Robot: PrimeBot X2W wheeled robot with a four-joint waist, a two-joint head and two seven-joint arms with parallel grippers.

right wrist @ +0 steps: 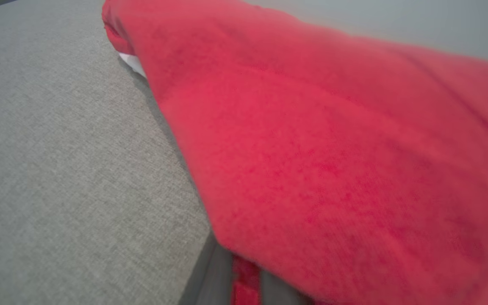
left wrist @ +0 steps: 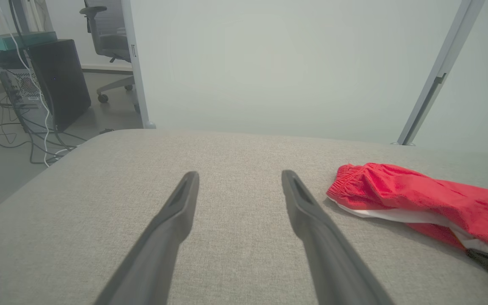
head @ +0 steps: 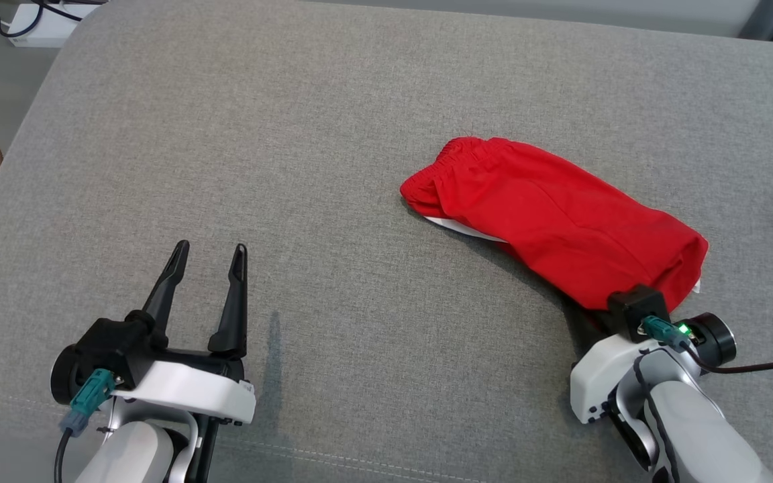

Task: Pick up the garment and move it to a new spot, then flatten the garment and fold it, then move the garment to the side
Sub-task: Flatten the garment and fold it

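2-fingered left claw (head: 212, 247) wide, empty over woven grey cushion (head: 292, 168); right claw (right wrist: 246, 277) tight on red garment (head: 561, 221).

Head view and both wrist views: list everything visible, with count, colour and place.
cushion: one, grey, under everything.
garment: one, red with white lining, on the cushion, right of middle.
power strip: one, white, floor at far left.
computer tower: one, black, floor beyond the cushion.
office chair: one, dark, beyond the tower.
left gripper: one, dark fingers open, lower left above bare cushion.
right gripper: one, dark fingers closed on red cloth at the garment's near end.
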